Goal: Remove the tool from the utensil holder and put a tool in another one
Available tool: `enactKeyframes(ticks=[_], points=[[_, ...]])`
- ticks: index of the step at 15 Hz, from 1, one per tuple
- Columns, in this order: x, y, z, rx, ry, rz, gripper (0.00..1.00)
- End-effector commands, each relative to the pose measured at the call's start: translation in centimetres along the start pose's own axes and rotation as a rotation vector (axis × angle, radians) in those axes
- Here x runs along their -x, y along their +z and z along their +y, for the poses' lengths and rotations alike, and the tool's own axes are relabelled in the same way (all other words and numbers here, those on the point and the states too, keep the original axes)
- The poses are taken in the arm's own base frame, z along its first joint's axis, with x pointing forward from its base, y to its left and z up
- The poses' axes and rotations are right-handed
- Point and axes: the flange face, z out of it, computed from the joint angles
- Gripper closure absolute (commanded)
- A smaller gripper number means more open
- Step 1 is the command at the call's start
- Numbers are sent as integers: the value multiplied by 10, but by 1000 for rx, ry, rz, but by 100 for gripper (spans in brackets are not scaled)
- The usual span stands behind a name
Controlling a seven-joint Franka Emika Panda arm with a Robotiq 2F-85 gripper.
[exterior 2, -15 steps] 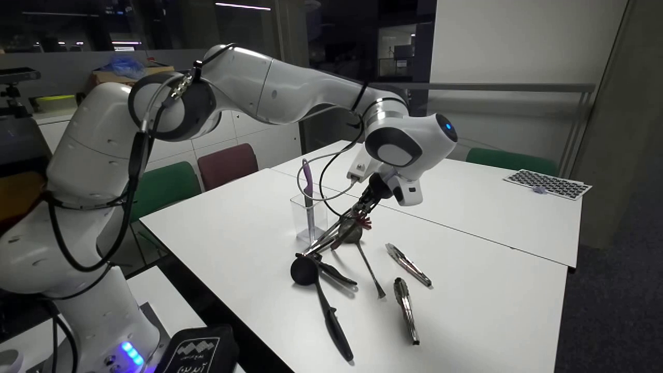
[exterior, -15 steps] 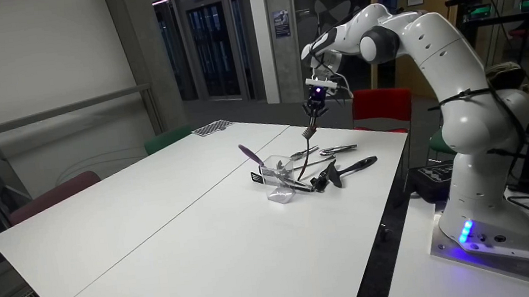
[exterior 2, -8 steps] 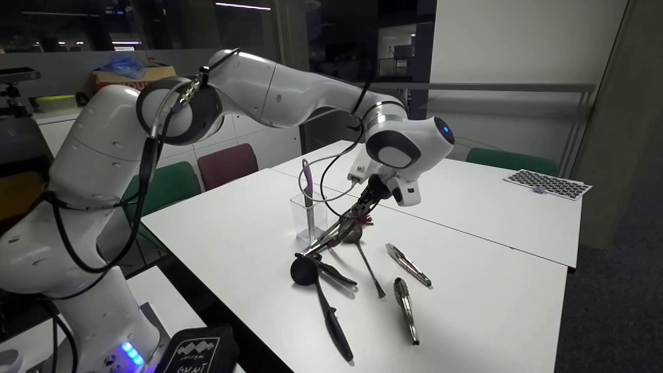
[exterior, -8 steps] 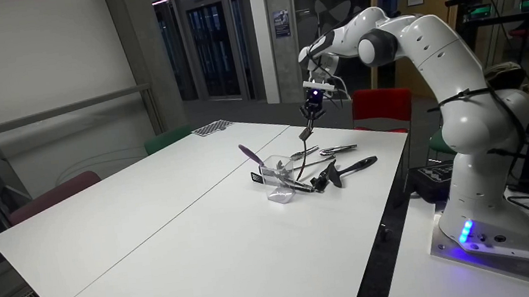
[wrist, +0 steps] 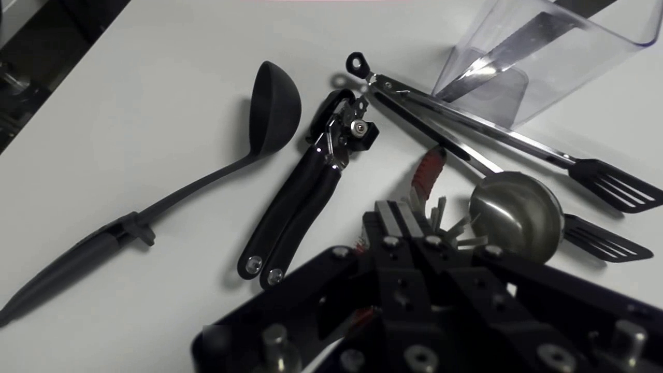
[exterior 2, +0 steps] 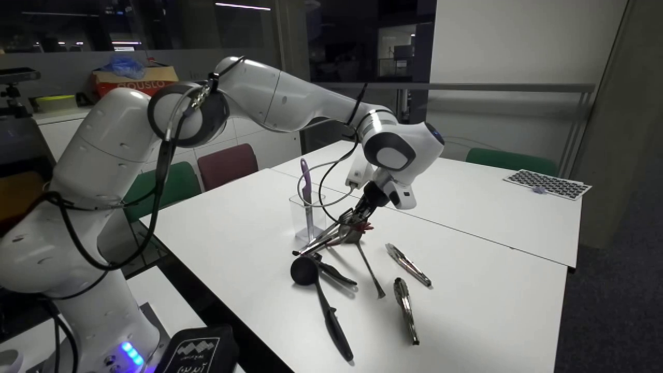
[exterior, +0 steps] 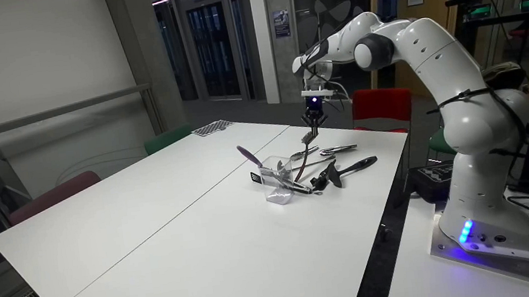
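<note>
My wrist view shows my pincer [wrist: 398, 212] closed, it seems on the bristles of one red-handled brush [wrist: 428, 172], though the grip is partly hidden. I count one can opener [wrist: 305, 181], one black ladle [wrist: 279, 114], one steel ladle [wrist: 518, 217] and one pair of slotted tongs [wrist: 500, 131]. In an exterior view, one clear utensil holder [exterior: 280, 196] stands upright on the surface [exterior: 183, 267], one purple-handled tool [exterior: 249, 155] leaning in it. In an exterior view, two pairs of metal tongs [exterior 2: 409, 265] lie apart.
</note>
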Motion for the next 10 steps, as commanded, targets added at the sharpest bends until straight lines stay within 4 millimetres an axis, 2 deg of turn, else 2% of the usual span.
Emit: enactKeyframes(ticks=[1,5,10], points=[[1,5,-11,92,36,27,99],[0,10,-14,160,69,56,99],[-5,9,-8,268,202,140,99]])
